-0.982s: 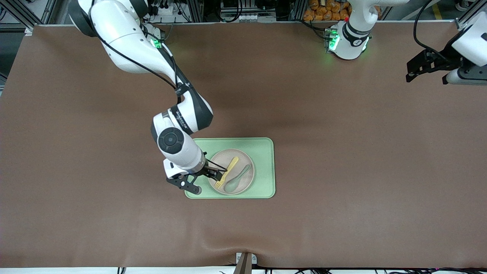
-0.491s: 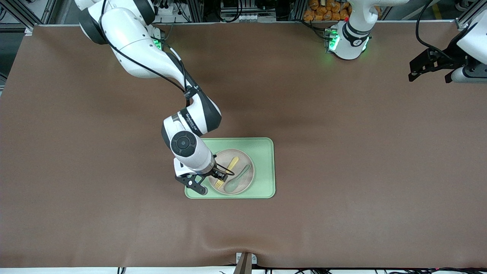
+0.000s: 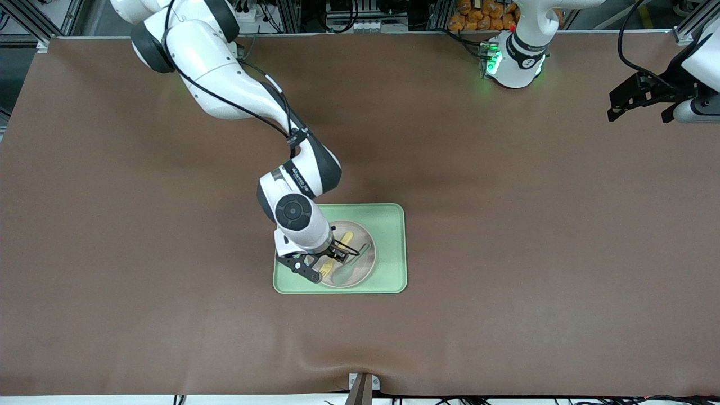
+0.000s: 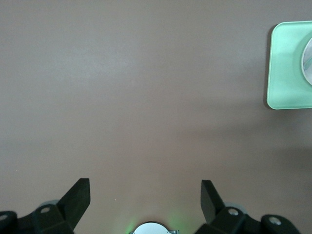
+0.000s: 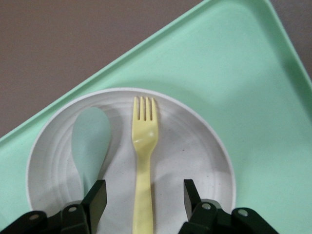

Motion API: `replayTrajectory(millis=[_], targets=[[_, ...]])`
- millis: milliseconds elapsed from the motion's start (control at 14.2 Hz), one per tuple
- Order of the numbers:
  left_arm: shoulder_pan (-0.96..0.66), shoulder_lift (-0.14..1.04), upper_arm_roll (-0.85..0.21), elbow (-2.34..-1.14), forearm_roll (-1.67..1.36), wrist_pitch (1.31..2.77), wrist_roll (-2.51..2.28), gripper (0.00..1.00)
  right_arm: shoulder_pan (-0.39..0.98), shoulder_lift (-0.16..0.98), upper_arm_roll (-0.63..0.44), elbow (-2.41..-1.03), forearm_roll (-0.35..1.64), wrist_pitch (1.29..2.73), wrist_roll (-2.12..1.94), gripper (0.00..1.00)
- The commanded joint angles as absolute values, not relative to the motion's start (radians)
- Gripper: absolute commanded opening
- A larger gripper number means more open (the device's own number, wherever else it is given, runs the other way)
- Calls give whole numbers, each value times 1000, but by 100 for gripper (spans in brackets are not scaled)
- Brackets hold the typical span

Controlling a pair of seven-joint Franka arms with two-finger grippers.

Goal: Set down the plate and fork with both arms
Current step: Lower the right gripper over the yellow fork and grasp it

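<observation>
The small pale yellow plastic fork (image 5: 143,171) lies in the round off-white matte plate (image 5: 195,161) beside a pale green spoon (image 5: 90,145), the plate resting on the rectangular pale green tray (image 3: 388,247) on the brown worktop (image 3: 506,225). Since the earlier frames the right pincer (image 5: 141,195) has moved in over the plate and is now closing, fingers straddling the fork's handle. The left pincer (image 4: 145,191) waits spread wide above the worktop at the left arm's end.

A robotics laboratory: two white jointed robot arms with green-lit bases (image 3: 513,59) are mounted along one edge of a wide table (image 3: 506,236) covered in brown matting, backed by aluminium-profile framing (image 3: 34,19) and bundles of black cables (image 3: 343,14).
</observation>
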State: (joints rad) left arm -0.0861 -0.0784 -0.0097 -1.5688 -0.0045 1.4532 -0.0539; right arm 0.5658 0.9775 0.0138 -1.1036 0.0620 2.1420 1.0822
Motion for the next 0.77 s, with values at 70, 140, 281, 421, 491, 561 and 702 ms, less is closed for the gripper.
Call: replayTrajectory(millis=[70, 140, 281, 421, 491, 561, 702], targets=[[-83, -31, -14, -1540, -8, 1454, -66, 100, 574, 1032, 5, -1029, 69, 2121, 1120, 63], [-81, -32, -15, -1540, -8, 1454, -66, 100, 574, 1037, 5, -1029, 68, 2121, 1126, 63], [-80, -34, -15, -1542, -8, 1454, -64, 100, 577, 1049, 5, -1029, 67, 2125, 1129, 62], [-78, -34, -15, -1542, -8, 1454, -64, 100, 578, 1055, 3, -1029, 66, 2125, 1127, 58], [-78, -34, -15, -1540, -8, 1453, -63, 100, 578, 1055, 3, -1029, 66, 2128, 1129, 56], [-78, -35, -14, -1540, -8, 1453, -61, 100, 578, 1057, 3, -1029, 66, 2131, 1127, 55], [-77, -35, -12, -1542, -9, 1453, -57, 100, 580, 1057, 3, -1029, 66, 2131, 1127, 54]])
